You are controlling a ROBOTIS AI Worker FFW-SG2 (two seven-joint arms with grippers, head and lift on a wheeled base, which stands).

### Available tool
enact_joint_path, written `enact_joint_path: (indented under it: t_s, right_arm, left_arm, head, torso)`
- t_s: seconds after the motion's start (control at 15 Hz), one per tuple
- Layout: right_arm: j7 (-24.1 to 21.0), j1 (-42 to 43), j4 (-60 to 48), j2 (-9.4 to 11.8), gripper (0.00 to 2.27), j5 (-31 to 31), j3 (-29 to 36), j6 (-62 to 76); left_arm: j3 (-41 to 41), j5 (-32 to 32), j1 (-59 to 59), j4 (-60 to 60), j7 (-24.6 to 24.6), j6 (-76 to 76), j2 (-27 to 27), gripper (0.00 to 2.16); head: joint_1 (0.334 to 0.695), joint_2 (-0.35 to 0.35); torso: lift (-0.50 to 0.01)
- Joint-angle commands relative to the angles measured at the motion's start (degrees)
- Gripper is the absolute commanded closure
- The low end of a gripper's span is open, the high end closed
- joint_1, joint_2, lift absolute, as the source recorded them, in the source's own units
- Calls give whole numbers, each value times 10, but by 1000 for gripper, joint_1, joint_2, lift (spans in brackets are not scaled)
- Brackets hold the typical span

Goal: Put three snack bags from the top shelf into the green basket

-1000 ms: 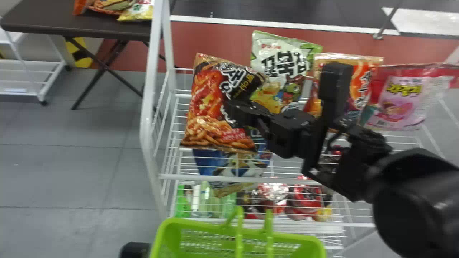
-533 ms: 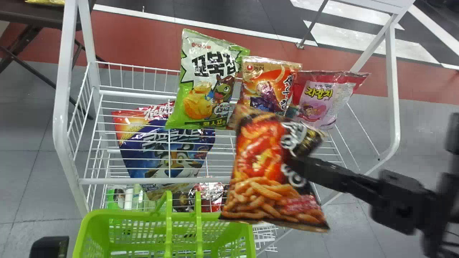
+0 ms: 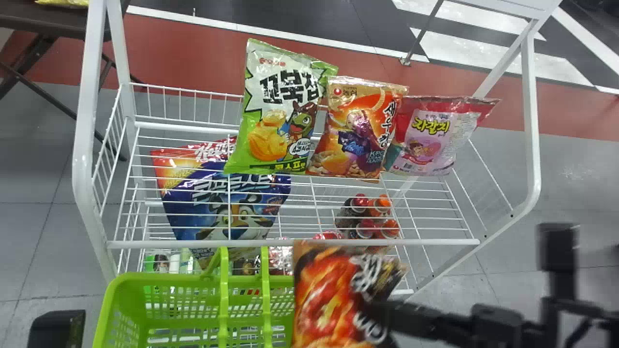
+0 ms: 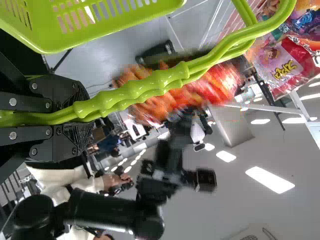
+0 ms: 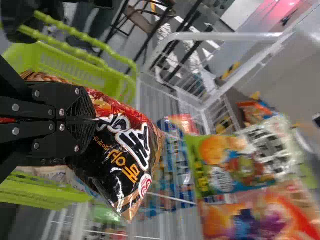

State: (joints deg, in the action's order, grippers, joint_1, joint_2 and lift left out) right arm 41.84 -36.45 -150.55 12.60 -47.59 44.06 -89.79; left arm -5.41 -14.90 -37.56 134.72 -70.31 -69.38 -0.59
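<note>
Three snack bags (image 3: 280,111) stand in a row at the far side of the white rack's top shelf (image 3: 411,242), a dark table (image 3: 53,21) far left. Near, the right gripper (image 3: 387,311) pinches a red-and-black snack bag (image 3: 321,299) at the green basket's (image 3: 118,328) right end; the left gripper (image 4: 85,116) is closed around the handles (image 4: 165,82).

Along the top shelf's back edge (image 3: 184,126), the green bag (image 3: 280,111) reads "꼬북칩", the orange bag (image 3: 360,128) "새우깡" and the pink bag (image 3: 435,137) "자갈치", while the blue bag (image 3: 237,208) beneath reads "콘푸로스트".
</note>
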Motion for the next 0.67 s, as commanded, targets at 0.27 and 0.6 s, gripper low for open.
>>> enact_joint_path:
  t_s: [0.27,0.6]
  right_arm:
    - [-12,-20,76,8,2240,111,-208,-3]
    - [-37,-15,100,15,-1,174,-281,32]
  left_arm:
    - [0,-7,-4,19,-1,-11,-3,1578]
    - [-4,-8,-11,23,-4,-12,-6,1578]
  head:
    - [695,-350]
    - [695,-350]
  torso:
    - [-46]
    - [-46]
